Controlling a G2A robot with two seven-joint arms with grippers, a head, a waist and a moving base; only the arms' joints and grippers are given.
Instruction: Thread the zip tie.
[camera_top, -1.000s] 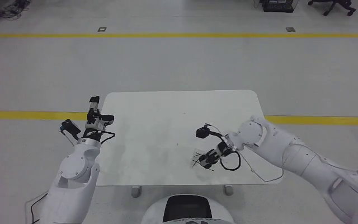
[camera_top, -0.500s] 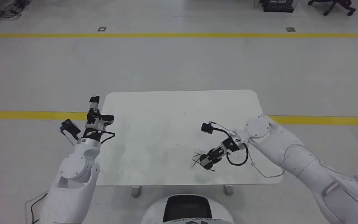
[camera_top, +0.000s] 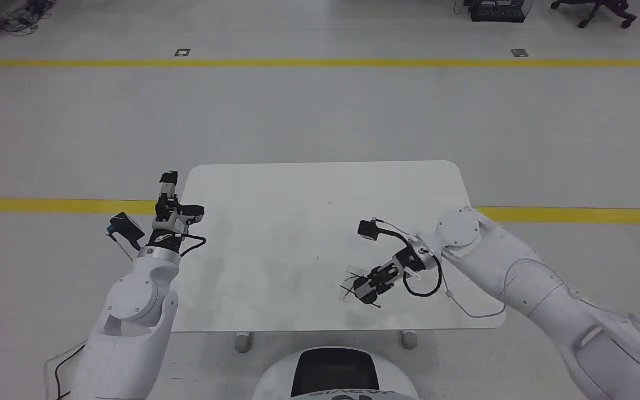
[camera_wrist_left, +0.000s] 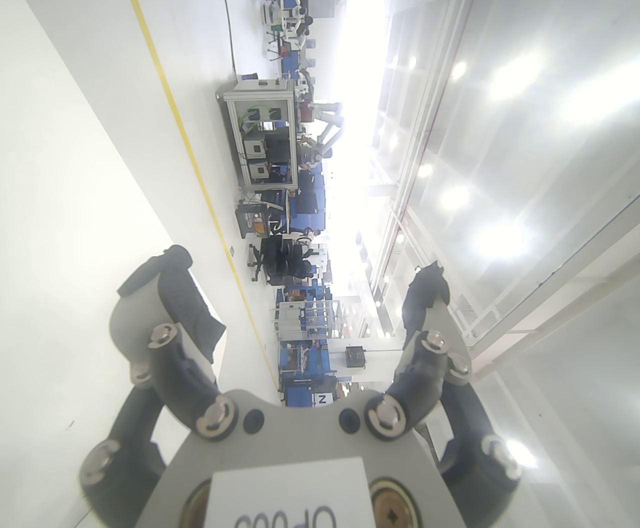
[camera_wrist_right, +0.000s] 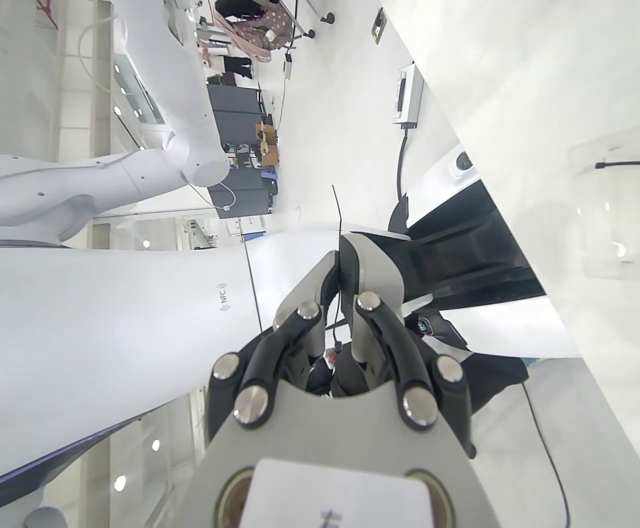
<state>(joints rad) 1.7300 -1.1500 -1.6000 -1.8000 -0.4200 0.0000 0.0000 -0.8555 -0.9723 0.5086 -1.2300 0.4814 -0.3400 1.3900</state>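
Near the table (camera_top: 300, 200) front, right fingers (camera_wrist_right: 372, 272) pinch the zip tie (camera_wrist_right: 339, 215); left fingers (camera_wrist_left: 175, 295) gape beside its edge.

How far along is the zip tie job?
Done: the right gripper has the black zip tie clamped in its shut jaws over the table. In hand: just that hold; the left gripper is open and empty beside the table. Left: the threading; no loop shows.

White tabletop (camera_top: 290, 220), rounded corners, faint smudges. It stands on a pale floor (camera_top: 320, 120) with 2 yellow lines (camera_top: 320, 63). 2 feet (camera_top: 243, 342) show under the near edge. Thin black zip ties (camera_top: 350, 284) at the front-right part; can't tell if they rest on it.
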